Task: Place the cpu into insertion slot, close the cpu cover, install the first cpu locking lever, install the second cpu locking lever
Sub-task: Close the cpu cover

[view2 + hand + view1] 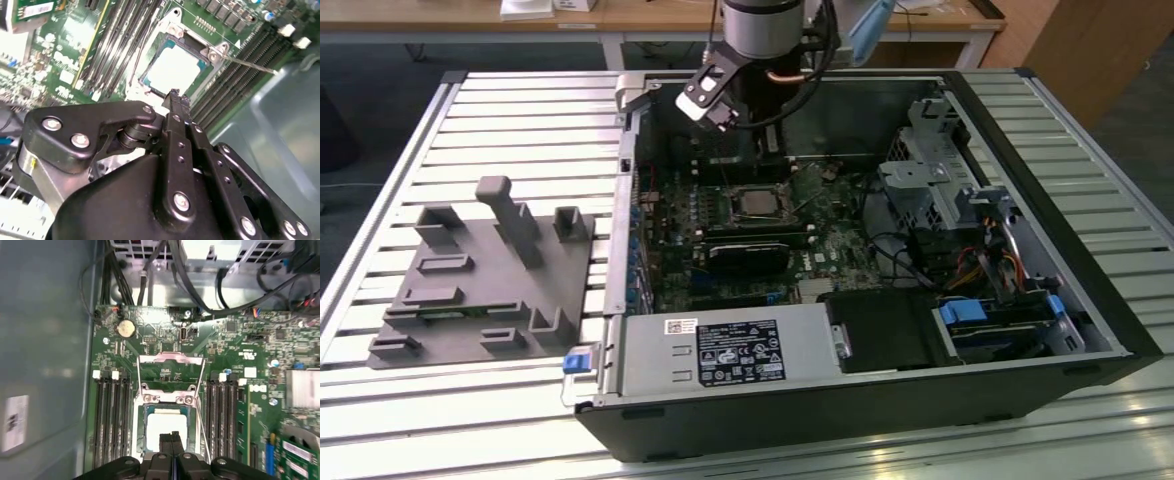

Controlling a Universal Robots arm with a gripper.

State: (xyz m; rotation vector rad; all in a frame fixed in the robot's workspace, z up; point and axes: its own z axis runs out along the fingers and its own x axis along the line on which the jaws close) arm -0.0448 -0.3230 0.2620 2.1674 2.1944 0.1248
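Note:
The cpu [167, 426] lies flat in the insertion slot [142, 421], pale silver face up; it also shows in the second wrist view [175, 70] and in the exterior view [755, 205]. The cpu cover [170, 360] is swung open and lies back beyond the slot, with the green board showing through its window. A thin locking lever [250, 64] sticks out beside the slot, unlatched. My gripper [171, 436] hovers just above the cpu's near edge, its black fingers [174, 96] shut together with nothing between them.
Rows of black memory slots [110, 420] flank the socket on both sides. A coin battery [125, 328] and cable bundles [200, 285] lie beyond the cover. The case wall [45, 340] runs alongside. A grey fixture block [480, 280] stands outside the case, at the exterior view's left.

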